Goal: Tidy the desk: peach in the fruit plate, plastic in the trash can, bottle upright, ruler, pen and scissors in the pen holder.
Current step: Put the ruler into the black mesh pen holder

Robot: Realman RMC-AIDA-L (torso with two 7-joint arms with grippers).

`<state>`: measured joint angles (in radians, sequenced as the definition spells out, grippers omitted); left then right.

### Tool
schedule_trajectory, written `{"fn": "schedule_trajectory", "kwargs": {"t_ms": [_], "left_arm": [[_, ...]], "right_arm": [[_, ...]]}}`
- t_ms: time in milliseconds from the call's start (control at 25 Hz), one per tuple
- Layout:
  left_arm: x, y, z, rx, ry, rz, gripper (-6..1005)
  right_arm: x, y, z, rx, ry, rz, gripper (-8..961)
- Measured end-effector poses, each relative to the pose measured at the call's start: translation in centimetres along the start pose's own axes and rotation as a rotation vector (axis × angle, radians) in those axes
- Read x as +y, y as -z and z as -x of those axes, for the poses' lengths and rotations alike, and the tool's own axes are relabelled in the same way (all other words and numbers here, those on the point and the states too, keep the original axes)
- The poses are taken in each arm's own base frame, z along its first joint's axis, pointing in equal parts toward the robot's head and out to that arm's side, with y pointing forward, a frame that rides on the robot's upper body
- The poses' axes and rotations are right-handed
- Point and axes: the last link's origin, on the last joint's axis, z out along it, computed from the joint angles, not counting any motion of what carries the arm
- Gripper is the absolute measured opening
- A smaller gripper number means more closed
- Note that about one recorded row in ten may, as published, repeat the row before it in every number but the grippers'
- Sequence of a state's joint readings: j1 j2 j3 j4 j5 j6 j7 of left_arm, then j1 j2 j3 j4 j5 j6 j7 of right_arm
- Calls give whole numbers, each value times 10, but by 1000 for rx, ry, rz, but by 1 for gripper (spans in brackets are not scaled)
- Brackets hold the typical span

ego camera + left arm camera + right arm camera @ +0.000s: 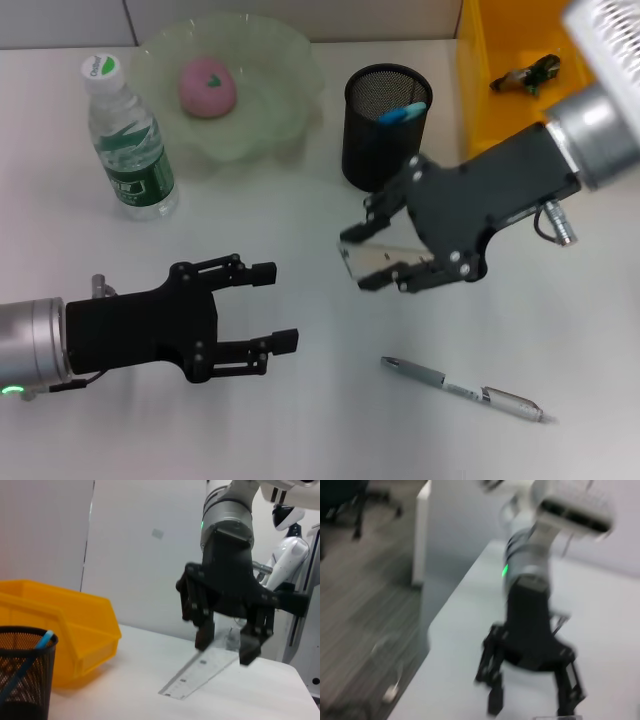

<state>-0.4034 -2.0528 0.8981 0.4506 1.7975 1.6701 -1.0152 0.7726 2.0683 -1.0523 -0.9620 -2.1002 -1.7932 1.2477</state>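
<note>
My right gripper point(358, 258) is shut on a clear ruler point(380, 258) and holds it tilted above the table, in front of the black mesh pen holder point(385, 150). The left wrist view shows that gripper point(226, 647) with the ruler point(195, 675) hanging below its fingers. A blue-handled item point(402, 113) stands in the holder. My left gripper point(276, 306) is open and empty at the lower left. A silver pen point(462, 390) lies on the table at the front right. A pink peach point(207, 86) sits in the green plate point(275, 110). A water bottle point(128, 145) stands upright.
A yellow bin point(480, 110) stands at the back right with a dark crumpled item point(525, 75) inside. It also shows in the left wrist view point(75, 625) next to the pen holder point(22, 675). The right wrist view shows my left gripper point(531, 707) near the table's edge.
</note>
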Motion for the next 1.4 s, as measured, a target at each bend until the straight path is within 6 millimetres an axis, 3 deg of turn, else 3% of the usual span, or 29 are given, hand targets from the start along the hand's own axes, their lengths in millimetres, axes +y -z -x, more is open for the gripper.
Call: {"fn": "schedule_trajectory", "kwargs": {"t_ms": [240, 560, 1000, 1400], "left_arm": [[-2, 0, -4, 36, -26, -24, 796], [-3, 0, -8, 129, -89, -83, 796], [-3, 2, -6, 229, -130, -192, 795], [-7, 1, -2, 212, -116, -223, 795]], "right_arm": [[9, 15, -10, -187, -88, -116, 377], [27, 13, -37, -459, -218, -293, 377], [39, -9, -58, -563, -314, -442, 377], [44, -20, -67, -600, -333, -537, 377]]}}
